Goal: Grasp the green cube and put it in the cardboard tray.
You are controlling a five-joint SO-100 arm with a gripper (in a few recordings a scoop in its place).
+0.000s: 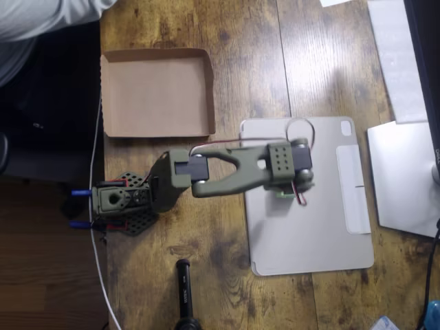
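**Arm over the tablet cover**

Olive arm (234,172) reaches across the grey tablet cover (309,220) — a sliver of green cube (284,195) peeks beneath its wrist. Fingers hidden, grip unclear. Cardboard tray (157,93) sits well apart on the counter (240,41).

In the overhead view, the olive arm (234,172) covers its own gripper, so the jaws' stance cannot be told. Only a sliver of the green cube (284,194) peeks out beneath it; the picture's bottom edge crops a black cylinder (184,292).

Olive-green arm (234,175); brown cardboard tray (157,93); grey tablet cover (309,234); mint-green cube (286,194).
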